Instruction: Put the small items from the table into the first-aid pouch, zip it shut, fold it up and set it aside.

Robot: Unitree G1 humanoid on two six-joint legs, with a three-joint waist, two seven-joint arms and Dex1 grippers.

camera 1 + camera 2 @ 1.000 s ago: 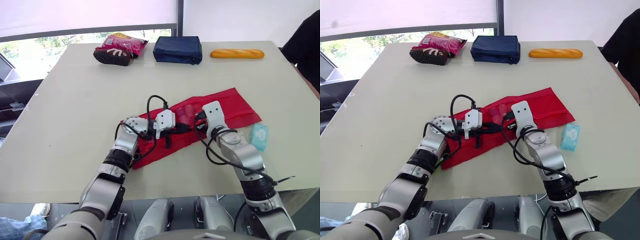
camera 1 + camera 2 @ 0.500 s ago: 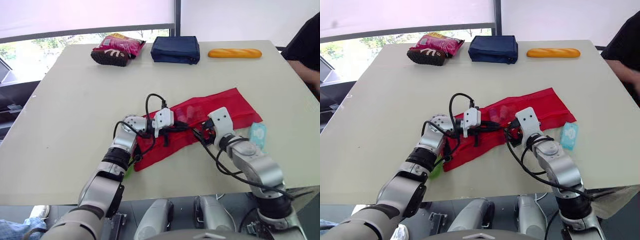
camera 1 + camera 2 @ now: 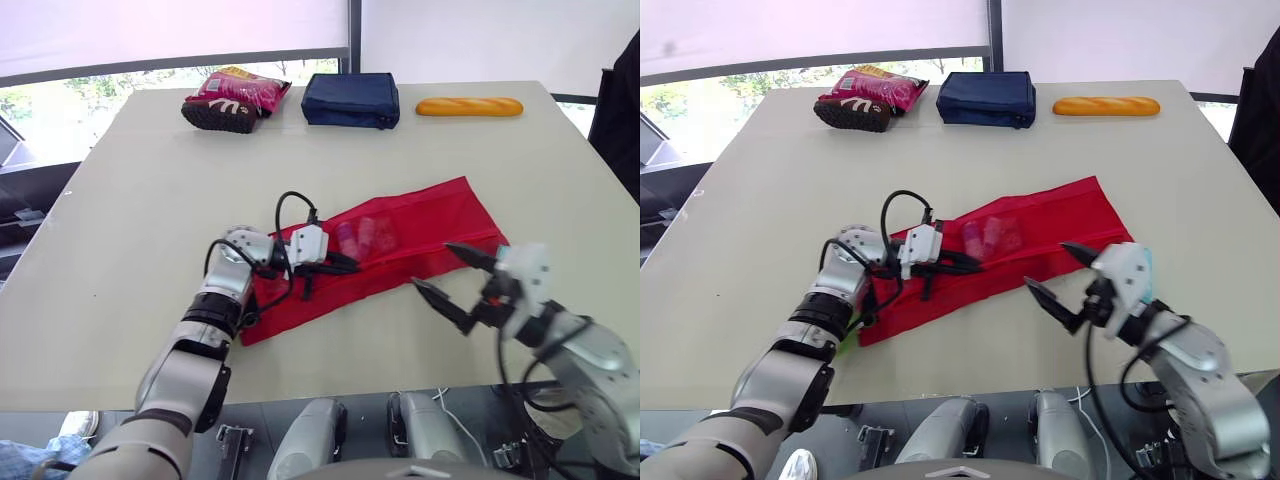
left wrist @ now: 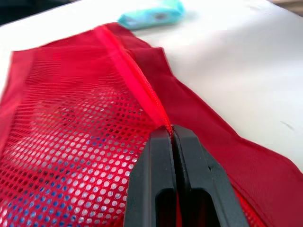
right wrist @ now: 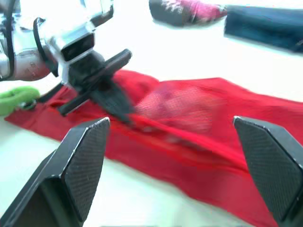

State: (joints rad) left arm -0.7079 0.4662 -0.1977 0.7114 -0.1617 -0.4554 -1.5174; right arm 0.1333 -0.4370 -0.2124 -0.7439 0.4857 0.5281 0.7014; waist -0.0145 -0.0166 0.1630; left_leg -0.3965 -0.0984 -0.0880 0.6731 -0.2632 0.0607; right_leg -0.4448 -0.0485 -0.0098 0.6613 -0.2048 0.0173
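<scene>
Plain bright daylight here, coming in through the window [image 3: 60, 100] past the far edge of the table [image 3: 130, 190], so the pale tabletop is evenly lit and shadows stay soft and thin, just a dark rim under the red pouch [image 3: 430, 215] and the blue case [image 3: 354, 98]. The blind [image 3: 170, 30] above the window is blown out to near white. In the right wrist view the tabletop glares white around the pouch too, while the left gripper [image 4: 171, 135] in its own wrist view shows a dull sheen on the black plastic.
</scene>
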